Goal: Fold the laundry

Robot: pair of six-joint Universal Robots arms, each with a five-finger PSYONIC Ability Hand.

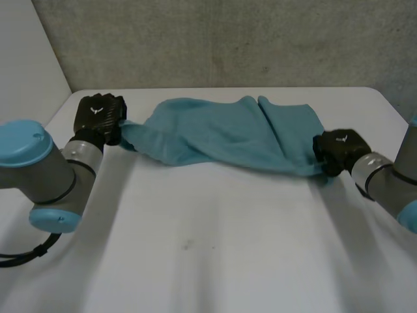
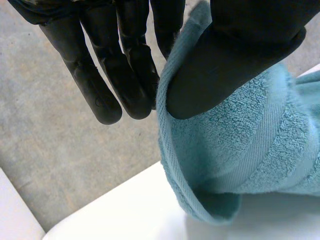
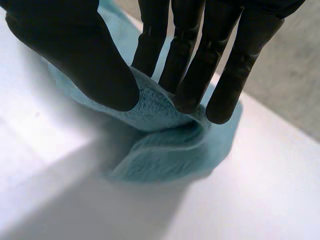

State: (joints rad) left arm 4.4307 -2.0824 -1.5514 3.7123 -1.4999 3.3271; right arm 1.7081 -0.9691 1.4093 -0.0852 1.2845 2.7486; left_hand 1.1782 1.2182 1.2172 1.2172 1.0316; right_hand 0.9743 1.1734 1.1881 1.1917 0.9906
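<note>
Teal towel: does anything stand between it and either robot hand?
Nothing visible does. The left robot hand pinches one end of the teal towel, the right robot hand the other end, each with thumb against fingers.

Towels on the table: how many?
1. One teal towel is stretched across the far half of the white table, its ends pinched by the left hand and the right hand. Its bunched folds could hide another.

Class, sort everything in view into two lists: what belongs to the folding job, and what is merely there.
Job: teal towel; left hand pinching one end; right hand pinching the other end.
Merely there: white table; grey wall.
</note>
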